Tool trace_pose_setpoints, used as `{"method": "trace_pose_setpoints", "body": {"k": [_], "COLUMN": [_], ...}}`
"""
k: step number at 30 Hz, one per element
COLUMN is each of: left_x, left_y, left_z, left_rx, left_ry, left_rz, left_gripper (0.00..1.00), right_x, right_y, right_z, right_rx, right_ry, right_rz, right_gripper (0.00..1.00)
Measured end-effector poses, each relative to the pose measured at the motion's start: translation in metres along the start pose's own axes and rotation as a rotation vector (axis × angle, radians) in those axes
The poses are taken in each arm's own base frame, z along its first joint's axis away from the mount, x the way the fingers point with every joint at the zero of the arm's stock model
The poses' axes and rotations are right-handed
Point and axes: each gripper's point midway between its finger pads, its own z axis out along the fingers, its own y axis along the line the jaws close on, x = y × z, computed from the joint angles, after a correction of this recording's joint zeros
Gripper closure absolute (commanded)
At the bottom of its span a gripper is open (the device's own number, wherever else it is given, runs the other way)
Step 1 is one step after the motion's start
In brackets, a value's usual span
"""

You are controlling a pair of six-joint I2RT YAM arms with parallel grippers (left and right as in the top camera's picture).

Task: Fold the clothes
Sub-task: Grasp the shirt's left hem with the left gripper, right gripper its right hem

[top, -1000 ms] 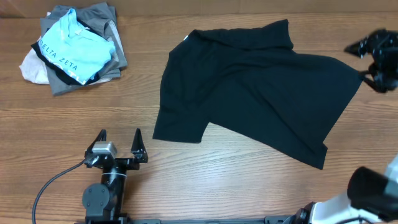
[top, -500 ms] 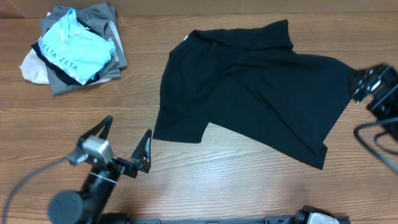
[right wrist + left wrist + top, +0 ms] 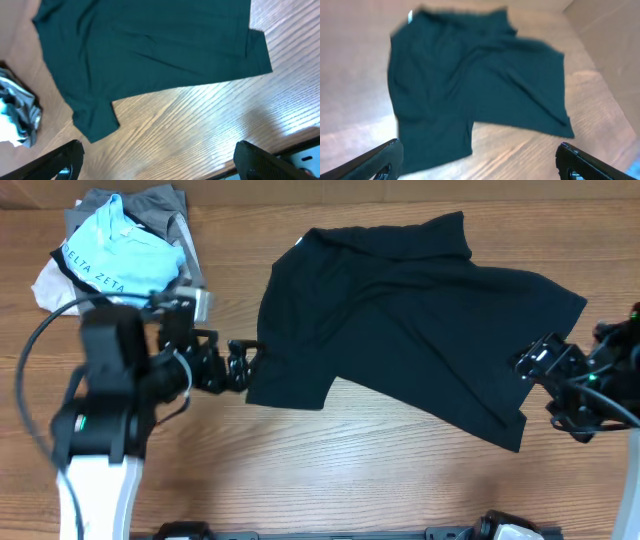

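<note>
The clothes, a black T-shirt, lie spread and rumpled on the wooden table, with a small white label at the neck. My left gripper is open just left of the shirt's lower left corner, nothing between its fingers. In the left wrist view the shirt lies ahead of the open gripper, its near edge between the fingers. My right gripper is open beside the shirt's lower right hem. The right wrist view shows the shirt beyond the empty gripper.
A pile of folded garments, with a light blue "DELTA ZETA" shirt on top, sits at the back left, just behind my left arm. The same pile shows at the left edge of the right wrist view. Bare wood lies in front of the shirt.
My left arm swung from the front edge up to the shirt's lower left corner. My right arm came in from the far right toward the lower right hem, its jaws spreading wider.
</note>
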Motion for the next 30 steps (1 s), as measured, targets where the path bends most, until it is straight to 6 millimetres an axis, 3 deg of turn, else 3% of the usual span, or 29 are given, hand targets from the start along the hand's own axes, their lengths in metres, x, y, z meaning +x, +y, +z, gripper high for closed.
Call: {"method": "trace_pose_setpoints", "body": {"k": [4, 9, 15, 17, 21, 30], "left_x": [0.030, 0.064, 0.086, 0.094, 0.105, 0.136], "left_y": [0.022, 0.047, 0.078, 0.089, 0.103, 0.124], "left_z": [0.041, 0.097, 0.130, 0.139, 0.149, 0.167], "left_rx": [-0.049, -0.249, -0.464, -0.502, -0.547, -0.591], "left_ry": [0.225, 0.461, 0.547, 0.577, 0.615, 0.724], "left_rz": [-0.098, -0.073, -0.057, -0.061, -0.071, -0.094], "left_gripper": [0.00, 0.00, 0.00, 0.09, 0.06, 0.14], "right_x": [-0.002, -0.006, -0.007, -0.008, -0.009, -0.010], "right_y": [-0.005, -0.006, -0.006, -0.007, -0.009, -0.010], "right_z": [0.016, 0.022, 0.022, 0.022, 0.022, 0.022], "right_rx": [0.008, 0.006, 0.008, 0.014, 0.027, 0.035], "right_ry": [0.013, 0.004, -0.001, -0.006, -0.014, -0.018], "right_rz": [0.005, 0.002, 0.001, 0.000, 0.000, 0.000], "right_gripper": [0.00, 0.00, 0.00, 0.00, 0.00, 0.00]}}
